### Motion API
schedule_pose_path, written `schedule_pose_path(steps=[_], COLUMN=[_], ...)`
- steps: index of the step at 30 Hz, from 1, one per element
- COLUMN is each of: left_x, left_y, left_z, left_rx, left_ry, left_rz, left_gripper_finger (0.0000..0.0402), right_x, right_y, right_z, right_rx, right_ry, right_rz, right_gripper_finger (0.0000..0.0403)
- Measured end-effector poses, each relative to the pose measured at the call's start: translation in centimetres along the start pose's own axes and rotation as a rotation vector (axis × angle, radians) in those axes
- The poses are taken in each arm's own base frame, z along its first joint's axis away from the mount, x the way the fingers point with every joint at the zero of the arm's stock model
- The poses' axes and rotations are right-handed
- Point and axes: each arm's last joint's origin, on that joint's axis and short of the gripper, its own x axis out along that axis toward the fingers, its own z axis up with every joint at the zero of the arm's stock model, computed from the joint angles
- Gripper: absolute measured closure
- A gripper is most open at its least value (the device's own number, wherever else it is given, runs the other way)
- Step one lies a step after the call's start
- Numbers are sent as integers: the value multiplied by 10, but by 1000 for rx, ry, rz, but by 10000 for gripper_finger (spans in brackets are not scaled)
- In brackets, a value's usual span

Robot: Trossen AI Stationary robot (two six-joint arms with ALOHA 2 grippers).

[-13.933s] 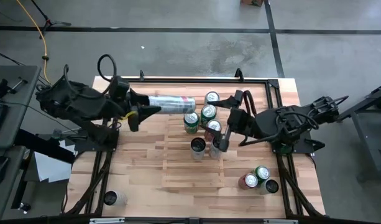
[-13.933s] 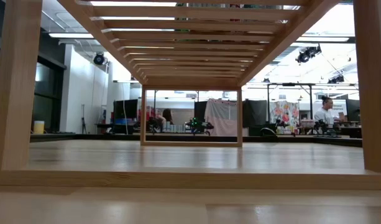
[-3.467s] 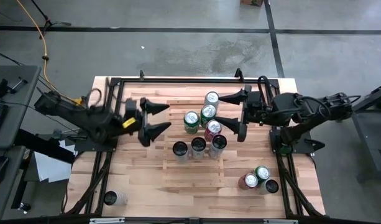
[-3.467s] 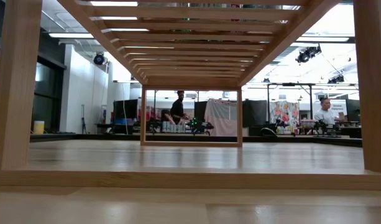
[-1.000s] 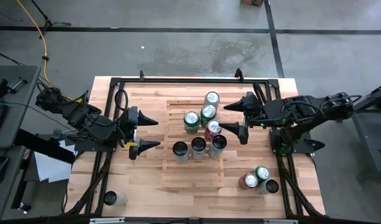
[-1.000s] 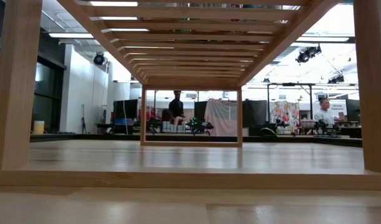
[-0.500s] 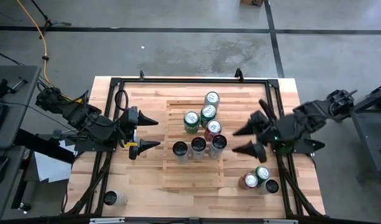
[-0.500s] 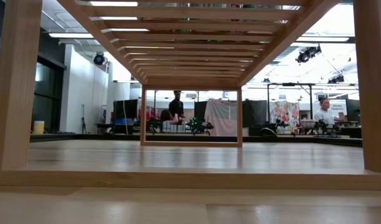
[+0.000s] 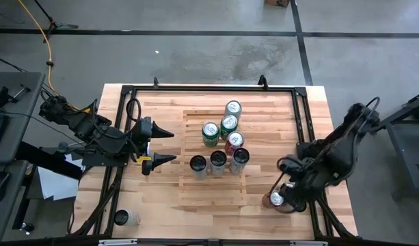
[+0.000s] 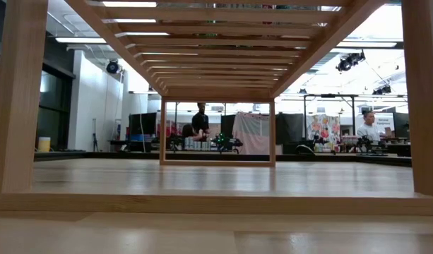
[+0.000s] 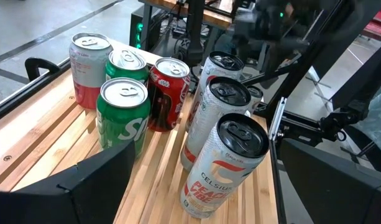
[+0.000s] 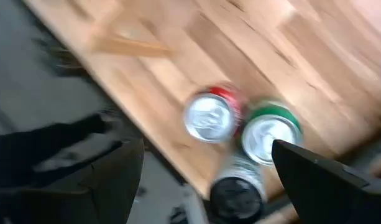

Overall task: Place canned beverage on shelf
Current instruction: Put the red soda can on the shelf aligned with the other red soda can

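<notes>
Since half a second ago, the right arm has been swung away from the shelf toward the table's near right corner, while the left arm has been kept where it was.

Right gripper is now held above a cluster of three upright cans, its fingers spread wide with nothing between them. Directly below it, in the right wrist view, a red-rimmed can, a green-rimmed can and a dark-topped can are seen from above, packed so that they touch. Because of this crowding, one outer can should be chosen, the fingers lowered on its free sides, and the grip taken around the middle of the wall so that the neighbours are not toppled.

Left gripper is parked beside the shelf's left edge, also spread wide and empty.

Farther from the right gripper, seven cans stand upright on the shelf. Nearest the left gripper are three tall slim silver cans with black lids; beyond them, two green cans, a red can and a pink-and-white can. All are smooth, glossy metal cylinders, likely slippery. Pale wooden slats with narrow gaps form the shelf; open space remains on its near slats.
</notes>
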Motion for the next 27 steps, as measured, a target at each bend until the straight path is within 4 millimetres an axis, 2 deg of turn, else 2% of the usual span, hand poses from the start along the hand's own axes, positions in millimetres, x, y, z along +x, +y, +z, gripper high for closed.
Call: schedule_pose_path(steps=[3, 9, 15, 21, 27], left_x=[0, 0, 0, 0, 0], left_y=[0, 0, 0, 0, 0], left_z=[0, 0, 0, 0, 0], left_rx=[0, 0, 0, 0, -6], left_ry=[0, 0, 0, 0, 0], left_rz=[0, 0, 1, 1, 1], left_gripper_finger=[9, 9, 9, 9, 9], right_x=[20, 55, 84, 95, 98], right_y=[9, 28, 39, 42, 42], right_z=[-3, -7, -12, -13, -11], right_rx=[-10, -78, -288, -511, -697], right_ry=[29, 51, 161, 195, 134], right_rz=[-105, -196, -253, -271, -303], right_gripper_finger=[64, 64, 64, 64, 64])
